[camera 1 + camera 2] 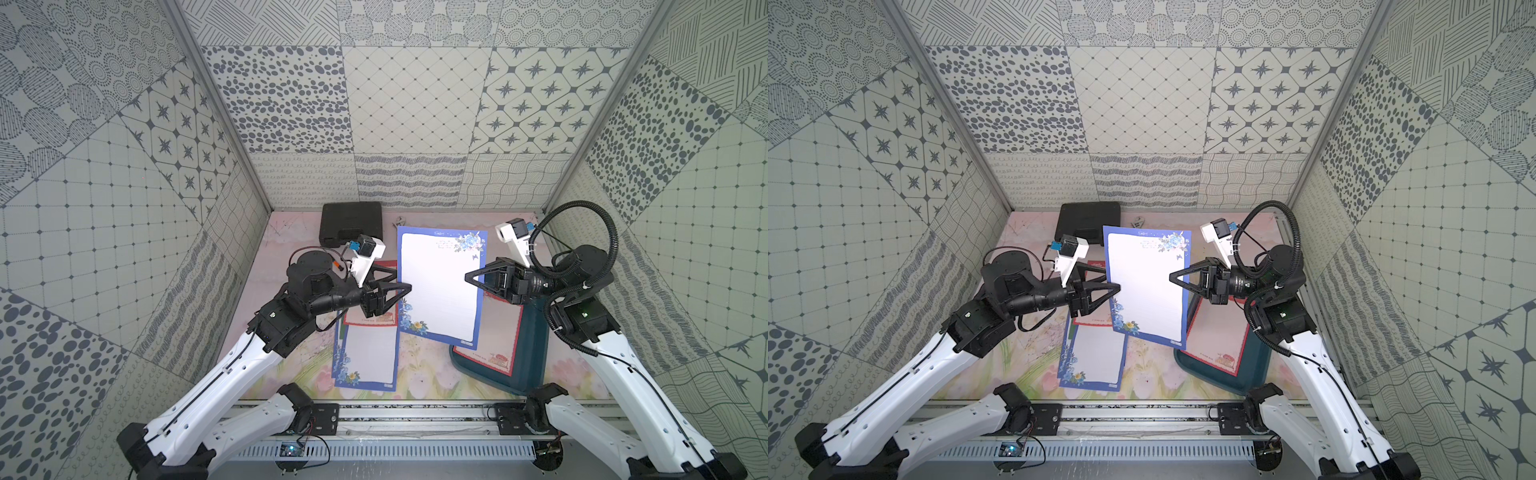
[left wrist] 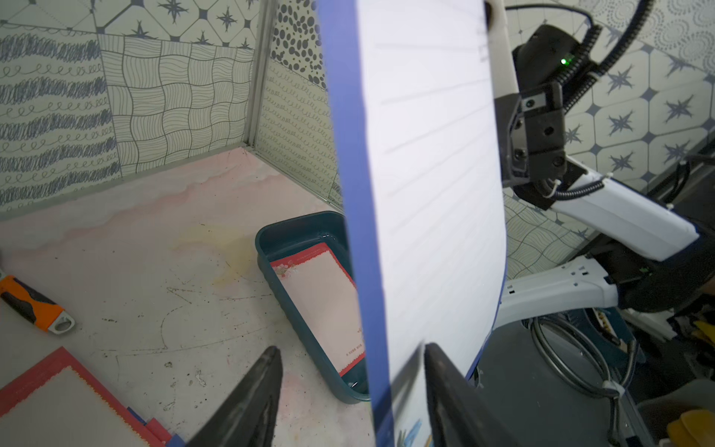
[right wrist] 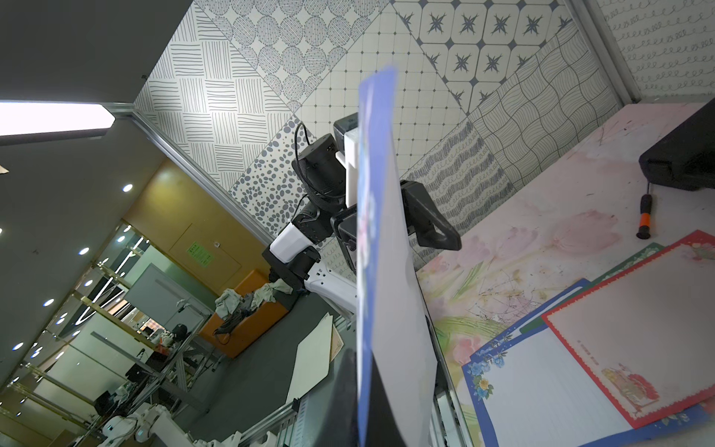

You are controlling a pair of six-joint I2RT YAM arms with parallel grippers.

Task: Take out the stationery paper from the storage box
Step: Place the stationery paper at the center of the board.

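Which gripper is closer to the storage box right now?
Right. The right gripper hangs above the storage box, pinching the blue-bordered sheet; the left gripper sits across that sheet, open.

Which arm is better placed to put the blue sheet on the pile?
Probably left: the left tool straddles the edge of the blue sheet near the pile; the right tool is over the storage box.
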